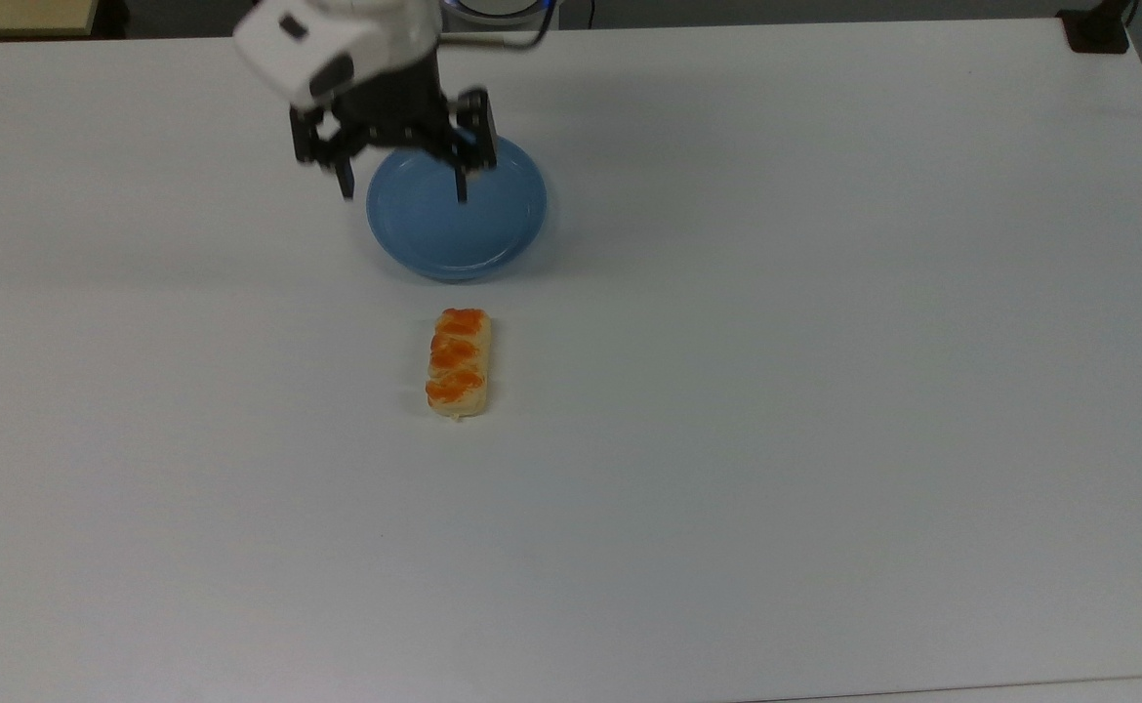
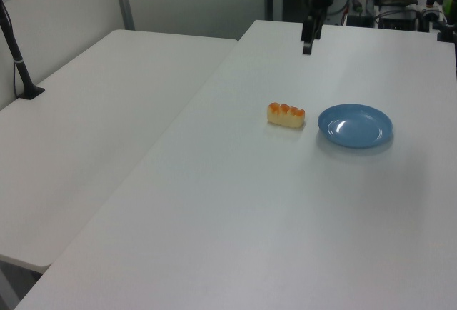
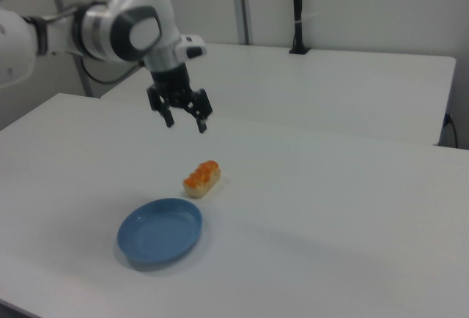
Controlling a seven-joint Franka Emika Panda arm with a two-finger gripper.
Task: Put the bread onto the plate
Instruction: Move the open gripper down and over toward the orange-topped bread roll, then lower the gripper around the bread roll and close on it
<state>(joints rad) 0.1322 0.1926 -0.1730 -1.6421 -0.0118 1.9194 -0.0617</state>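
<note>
The bread (image 1: 459, 363) (image 2: 286, 115) (image 3: 201, 178), a small pale loaf with orange-brown bumps, lies on the white table. The empty light-blue plate (image 1: 464, 234) (image 2: 355, 126) (image 3: 160, 231) sits a short gap from one end of it, just above it in the top view. My gripper (image 1: 403, 192) (image 2: 307, 46) (image 3: 186, 124) hangs open in the air with nothing between its fingers. In the top view it overlaps the plate's upper left rim. In the right view it hovers well above the table, up and to the left of the bread.
A second white table (image 2: 93, 110) (image 3: 352, 83) adjoins this one. A black pole on a clamp (image 2: 21, 60) (image 3: 297, 10) stands on it, and another black clamp (image 1: 1098, 29) sits at the top view's upper right corner. Wide bare tabletop surrounds the bread and plate.
</note>
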